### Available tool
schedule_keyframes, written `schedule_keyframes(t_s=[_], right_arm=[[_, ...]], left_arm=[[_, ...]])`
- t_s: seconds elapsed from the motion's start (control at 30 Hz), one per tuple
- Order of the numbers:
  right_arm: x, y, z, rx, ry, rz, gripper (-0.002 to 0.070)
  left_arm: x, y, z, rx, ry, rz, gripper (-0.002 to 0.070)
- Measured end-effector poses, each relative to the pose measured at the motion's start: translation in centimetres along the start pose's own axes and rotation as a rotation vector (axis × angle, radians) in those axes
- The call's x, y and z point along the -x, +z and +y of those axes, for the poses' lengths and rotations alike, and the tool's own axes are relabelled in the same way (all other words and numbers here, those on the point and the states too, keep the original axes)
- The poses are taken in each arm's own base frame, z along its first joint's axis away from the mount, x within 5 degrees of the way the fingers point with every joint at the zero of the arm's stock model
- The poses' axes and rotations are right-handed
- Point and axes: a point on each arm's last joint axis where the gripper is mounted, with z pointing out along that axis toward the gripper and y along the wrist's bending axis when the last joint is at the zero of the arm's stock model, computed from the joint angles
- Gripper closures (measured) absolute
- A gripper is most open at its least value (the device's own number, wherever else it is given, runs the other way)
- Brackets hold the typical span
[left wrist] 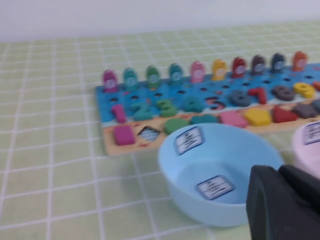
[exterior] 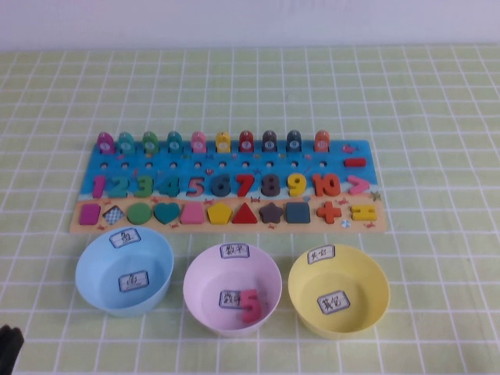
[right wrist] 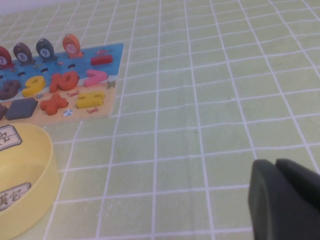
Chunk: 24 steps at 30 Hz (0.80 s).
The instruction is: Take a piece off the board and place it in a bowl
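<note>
Overhead, I see the board (exterior: pixel 226 183) lying across the middle of the green checked cloth (exterior: pixel 437 117), with three bowls in a row on the near side. The 5 (exterior: pixel 250 305) lies inside the pink bowl (exterior: pixel 232 269), the middle one, leaning against its inner wall near a white label. The board's slot for 5 shows only a printed digit. A blue bowl (exterior: pixel 124 254) sits on the left and a yellow bowl (exterior: pixel 338 269) on the right; the three stand just beside one another without touching.

My left gripper (left wrist: pixel 282 205) hangs low over the cloth just beside the blue bowl's near rim; only its dark tip shows, and its fingers are closed. My right gripper (right wrist: pixel 285 200) hovers over bare cloth, well apart from the yellow bowl; again its fingers are closed.
</note>
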Motion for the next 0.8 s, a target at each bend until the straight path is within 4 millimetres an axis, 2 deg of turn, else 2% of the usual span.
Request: schedule_keyframes(t_s=[0.33, 0.57, 0.8], right_arm=[[0.0, 0.0, 0.0, 0.000, 0.000, 0.000, 0.0694], [0.0, 0.0, 0.0, 0.000, 0.000, 0.000, 0.0694], [0.0, 0.0, 0.0, 0.000, 0.000, 0.000, 0.0694]], left_arm=[[-2.0, 0.5, 0.5, 0.097, -0.006, 0.015, 0.0677], [-2.7, 0.5, 0.6, 0.100, 0.053, 0.085, 0.0678], [-3.0, 0.4, 1.0, 0.186, 0.046, 0.121, 0.0678]])
